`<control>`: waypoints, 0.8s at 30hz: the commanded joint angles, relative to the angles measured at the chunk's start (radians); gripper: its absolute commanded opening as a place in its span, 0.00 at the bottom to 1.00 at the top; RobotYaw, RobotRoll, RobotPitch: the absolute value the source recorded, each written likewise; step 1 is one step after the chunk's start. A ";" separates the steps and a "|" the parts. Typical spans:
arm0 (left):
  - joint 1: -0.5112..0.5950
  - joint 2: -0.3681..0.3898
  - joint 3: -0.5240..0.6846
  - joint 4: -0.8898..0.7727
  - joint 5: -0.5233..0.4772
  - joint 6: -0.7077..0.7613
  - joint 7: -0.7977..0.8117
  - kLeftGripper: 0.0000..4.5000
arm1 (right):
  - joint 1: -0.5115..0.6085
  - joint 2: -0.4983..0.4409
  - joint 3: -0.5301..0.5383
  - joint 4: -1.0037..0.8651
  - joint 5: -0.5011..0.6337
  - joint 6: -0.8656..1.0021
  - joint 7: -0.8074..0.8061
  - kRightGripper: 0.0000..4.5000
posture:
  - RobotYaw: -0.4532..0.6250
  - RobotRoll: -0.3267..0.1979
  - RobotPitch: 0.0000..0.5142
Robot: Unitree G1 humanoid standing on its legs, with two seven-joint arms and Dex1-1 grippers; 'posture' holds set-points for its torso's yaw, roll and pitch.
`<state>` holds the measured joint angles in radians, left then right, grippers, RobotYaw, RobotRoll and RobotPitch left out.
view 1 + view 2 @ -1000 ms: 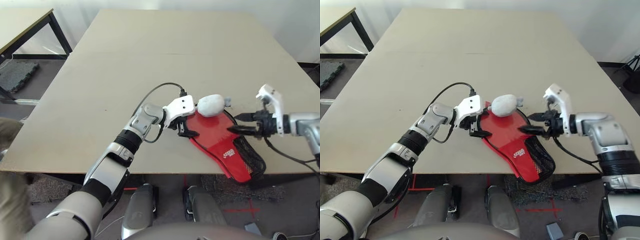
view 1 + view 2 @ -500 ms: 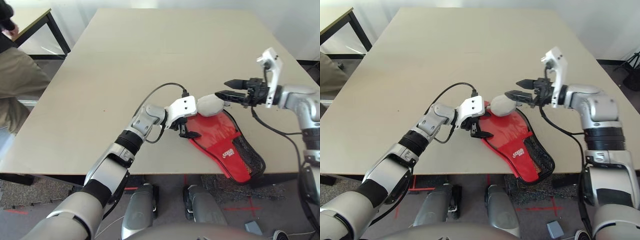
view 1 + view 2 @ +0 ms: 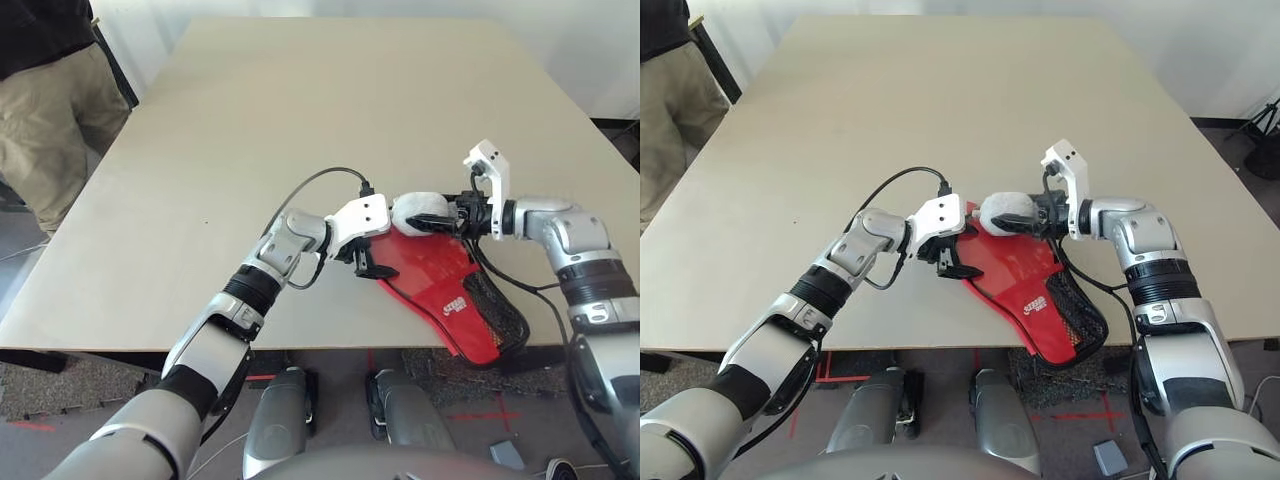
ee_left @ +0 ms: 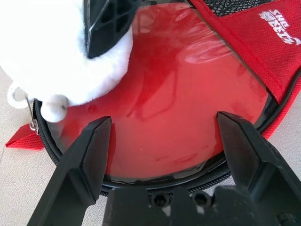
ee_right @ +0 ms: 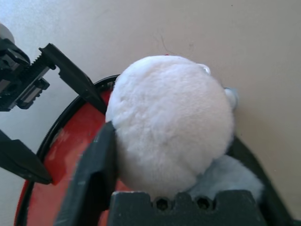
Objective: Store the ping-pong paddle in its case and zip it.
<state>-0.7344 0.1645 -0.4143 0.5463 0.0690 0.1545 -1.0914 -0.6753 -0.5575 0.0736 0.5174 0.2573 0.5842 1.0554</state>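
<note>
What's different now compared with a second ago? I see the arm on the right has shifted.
The right gripper swung in from the case's side to the white pom-pom and is closing around it. A person has walked up at the table's far left corner. The left gripper, open at the case's round end, and the case stayed put.

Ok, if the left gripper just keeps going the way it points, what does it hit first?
Probably the case: the left gripper is open with its fingers astride the rounded zipped edge, the glossy red face straight ahead. The white pom-pom sits off to one side, so likely missed.
</note>
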 commanded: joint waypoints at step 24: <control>0.061 0.011 -0.070 0.010 0.041 0.047 -0.014 1.00 | -0.318 0.105 -0.080 0.692 -0.158 -0.451 -0.269 0.05 | 0.44 0.62 0.23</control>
<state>-0.7203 0.1630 -0.4248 0.5193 0.0690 0.1710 -1.0932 -0.9916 -0.4277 0.0122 1.1795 0.1181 0.1380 0.8192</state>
